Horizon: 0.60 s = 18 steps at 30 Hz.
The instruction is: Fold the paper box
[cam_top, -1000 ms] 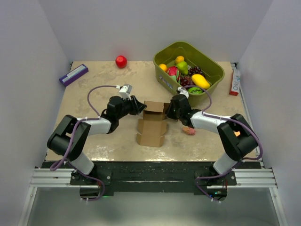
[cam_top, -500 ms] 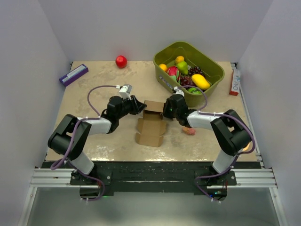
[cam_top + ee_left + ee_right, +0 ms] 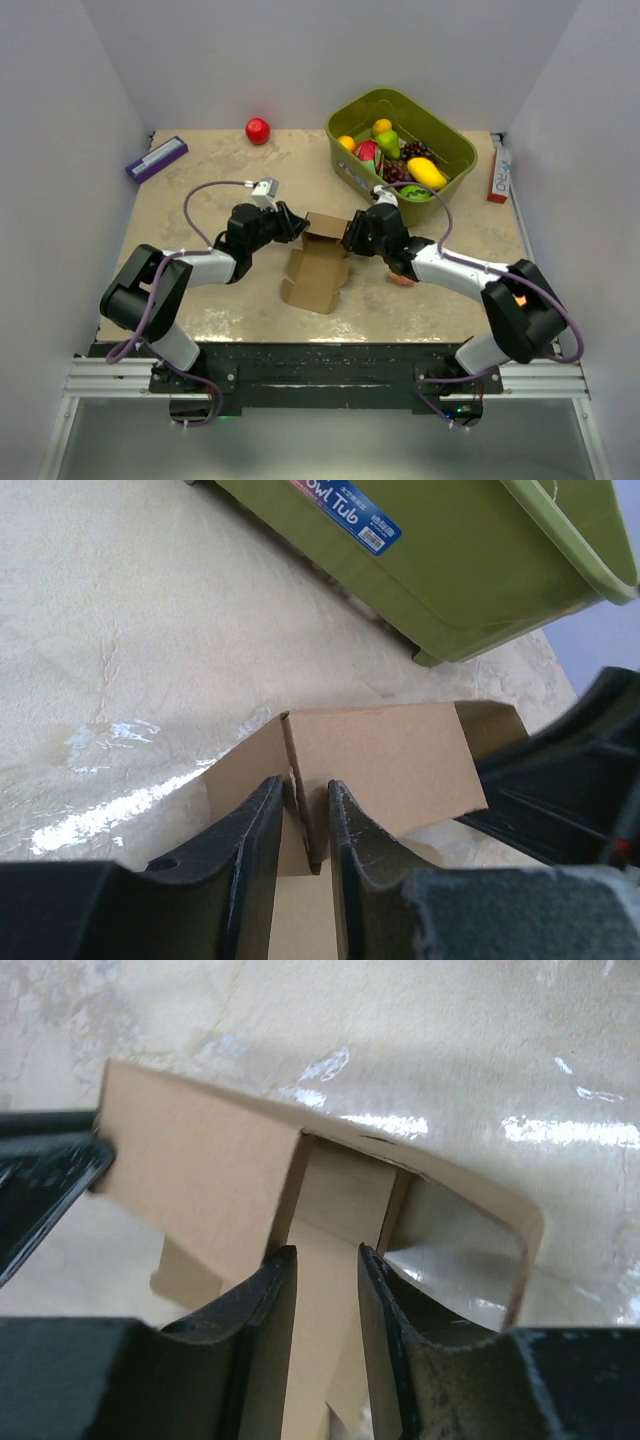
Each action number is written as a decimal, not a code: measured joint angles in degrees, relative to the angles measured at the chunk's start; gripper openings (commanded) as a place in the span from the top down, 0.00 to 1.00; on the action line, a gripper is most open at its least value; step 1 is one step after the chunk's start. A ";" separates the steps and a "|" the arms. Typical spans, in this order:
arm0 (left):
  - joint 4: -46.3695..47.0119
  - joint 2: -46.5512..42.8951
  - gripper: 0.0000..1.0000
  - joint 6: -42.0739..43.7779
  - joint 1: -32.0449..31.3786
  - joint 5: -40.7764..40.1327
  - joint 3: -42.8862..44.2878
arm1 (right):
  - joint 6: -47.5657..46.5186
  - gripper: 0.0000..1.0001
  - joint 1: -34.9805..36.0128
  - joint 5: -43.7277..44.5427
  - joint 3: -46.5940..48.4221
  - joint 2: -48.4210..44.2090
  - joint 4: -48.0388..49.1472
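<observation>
One paper box (image 3: 318, 265), plain brown cardboard, sits at frame centre on the worktop (image 3: 245, 305) in the top view. It is part folded: flat panels run toward the lower frame, and walls stand raised at its upper end. Two arms meet at that raised end. The left gripper (image 3: 298, 228) comes in from the left, and in its wrist view both fingers (image 3: 255, 850) are closed on a standing cardboard corner, so it is gripping the box. The right gripper (image 3: 349, 236) comes in from the right. In its wrist view the two fingers (image 3: 262, 1310) straddle a narrow strip of flap, and I can't tell if they pinch it or sit loose around it. The two grippers sit near each other with the box wall between them. One green bin (image 3: 436, 125) is at upper right of centre, just beyond the box, holding several pieces of fruit; they overlap, so the exact count is unclear. One red ball (image 3: 258, 130) lies at upper centre-left, well apart from the box. One purple-and-white flat box (image 3: 157, 158) lies at the upper left edge of the worktop. One red-and-white slim box (image 3: 499, 172) is at the right edge beside the bin. One small pink item (image 3: 402, 280) lies just under the right arm.
</observation>
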 measured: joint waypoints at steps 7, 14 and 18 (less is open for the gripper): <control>-0.52 -0.31 0.71 0.02 0.15 -0.61 0.00 | -1.51 0.81 5.90 3.58 -0.26 -4.52 -5.68; -0.55 -0.33 0.72 0.02 0.13 -0.66 0.00 | -1.68 0.85 11.69 6.95 -0.20 -3.13 -9.86; -0.63 -0.44 0.72 0.07 0.13 -0.83 0.00 | -1.73 0.85 14.58 9.31 0.48 -3.06 -11.69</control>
